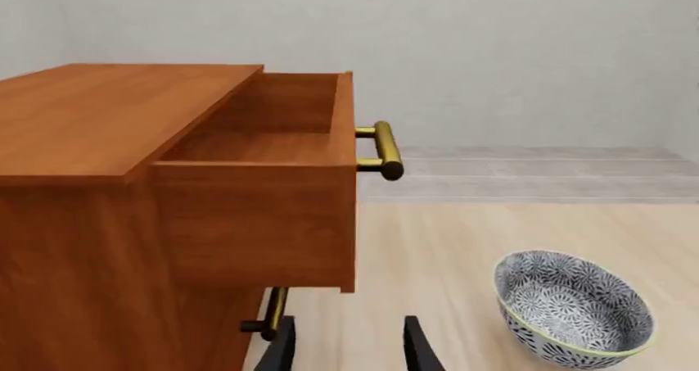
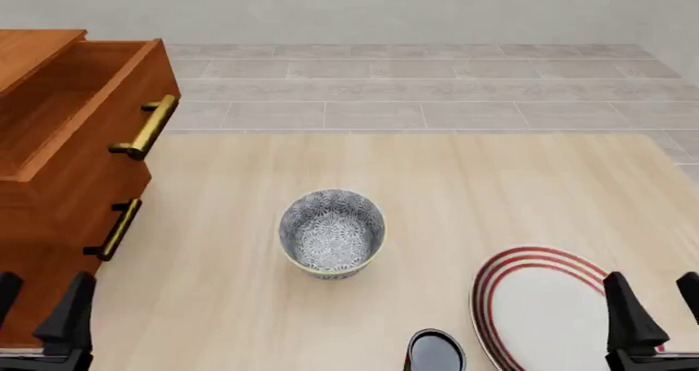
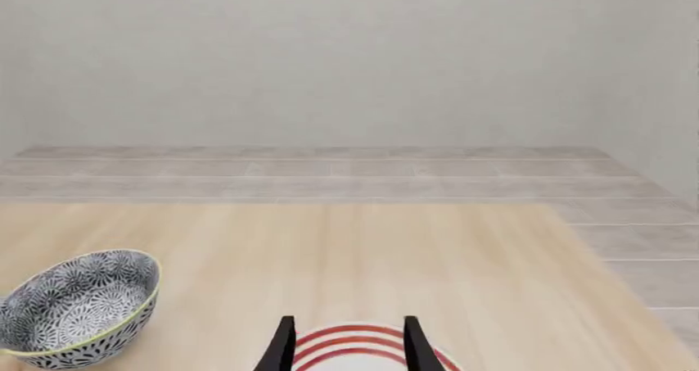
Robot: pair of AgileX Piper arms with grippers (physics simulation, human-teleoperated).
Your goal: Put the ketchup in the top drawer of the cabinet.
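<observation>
Dark-topped ketchup (image 2: 436, 352) betw. both jaws, untouched.

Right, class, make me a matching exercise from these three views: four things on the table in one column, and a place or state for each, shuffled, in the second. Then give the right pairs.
Things:
1. top drawer
2. bowl
3. plate
4. ketchup

Places or states:
A. flat on the table at the front view's right, ringed in red
B. pulled open, nothing showing inside
C. at the near edge of the front view, between the bowl and the plate, cut off by the frame
D. upright near the middle of the table, blue-white pattern

Pairs: 1-B, 2-D, 3-A, 4-C
</observation>
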